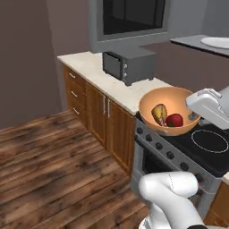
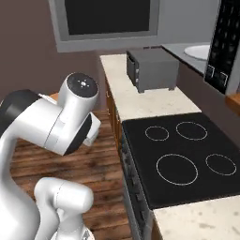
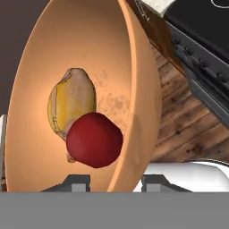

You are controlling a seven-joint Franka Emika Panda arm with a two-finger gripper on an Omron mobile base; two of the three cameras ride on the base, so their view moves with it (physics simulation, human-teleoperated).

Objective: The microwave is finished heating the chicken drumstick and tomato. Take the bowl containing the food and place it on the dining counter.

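**Bowl in transit, clamped at the rim, delivery to the dining counter outstanding**

Left base view: The bowl (image 1: pixel 169 110) is carried in the air at the front edge of the black stove (image 1: pixel 201 147), overhanging the stove's knob panel and the wooden floor (image 1: pixel 53 165). The chicken drumstick (image 1: pixel 159 113) and the tomato (image 1: pixel 174 120) lie inside it, touching each other. The white hand comes in from the right and meets the bowl's right side. Behind, a small grey toaster oven (image 1: pixel 129 65) stands on a beige counter (image 1: pixel 94 71) over brown cabinets.

Right base view: The arm's shoulder and elbow stand at the left, beside the stove top with its four rings. The toaster oven sits on the counter beyond. At the upper right the microwave's (image 2: pixel 224 42) black keypad and part of a grey countertop with a white sink basin are in frame.

Hand view: The gripper (image 3: pixel 115 182) is narrowed onto the bowl's rim, one fingertip inside the wall and one outside, so the bowl is held. Both foods rest against the lower inner wall, and the bowl appears tilted to this camera.

Assessment: The step in hand is the carry. The next move calls for keeping the bowl level, travelling to the dining counter, and lowering the bowl flat before the fingers part.
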